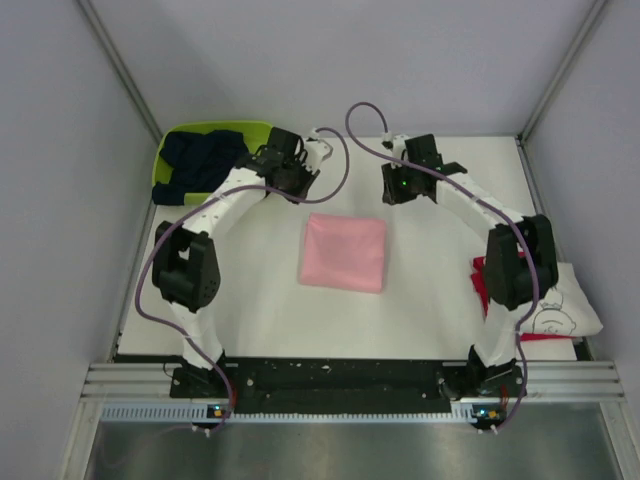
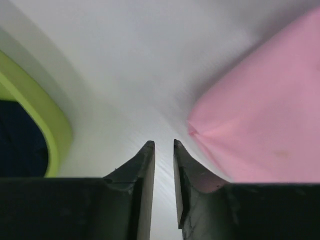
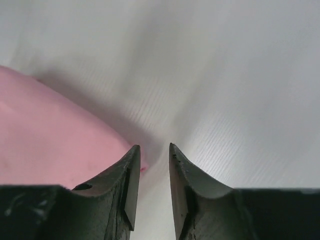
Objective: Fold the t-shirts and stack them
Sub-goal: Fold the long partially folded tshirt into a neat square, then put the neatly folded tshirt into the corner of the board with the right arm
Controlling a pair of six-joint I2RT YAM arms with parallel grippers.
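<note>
**A:** What could go wrong from here?

**B:** Both pairs of jaws stand slightly parted with nothing between them. The left jaws are at the far left corner of the folded light pink cloth t-shirt [image 1: 344,252], and the right jaws are at its far right corner. In each wrist view a fingertip sits just beside the pink edge. If an arm pulls away low, I'd guess a tip could catch that corner and drag the fold open.

**A:** Anything else?

**B:** The left jaws are near the lime-green plastic basket [image 1: 161,170], so a wide swing could knock its rim.

**A:** How does the shirt look?

**B:** It's a flat, nearly square packet in the middle of the white counter [image 1: 260,300], with a small pucker at one corner. The crumpled dark navy t-shirt [image 1: 200,160] lies in the basket. The white t-shirt with black line drawing [image 1: 570,300] and the red t-shirt [image 1: 481,283] lie together at the near right edge. I judge there's plenty left to do.
</note>
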